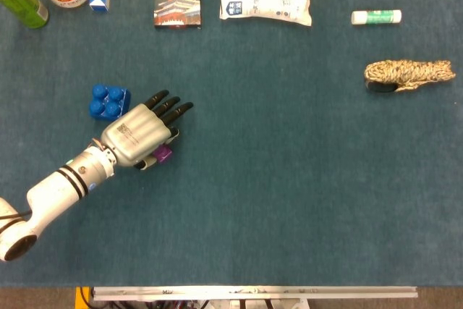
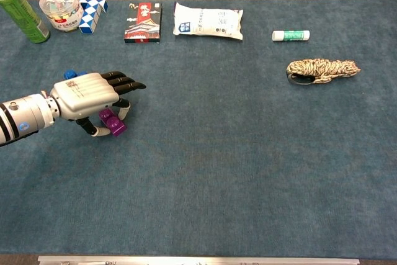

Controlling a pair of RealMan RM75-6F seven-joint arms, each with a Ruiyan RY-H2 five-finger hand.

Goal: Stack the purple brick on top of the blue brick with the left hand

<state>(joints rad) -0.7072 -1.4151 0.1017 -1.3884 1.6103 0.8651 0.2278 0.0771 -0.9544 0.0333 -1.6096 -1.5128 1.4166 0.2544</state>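
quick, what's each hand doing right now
Left hand: holding the purple brick between thumb and finger.
Right hand: not visible in either view.

Silver robot hand [image 1: 137, 134]; black fingertips [image 1: 173, 109]
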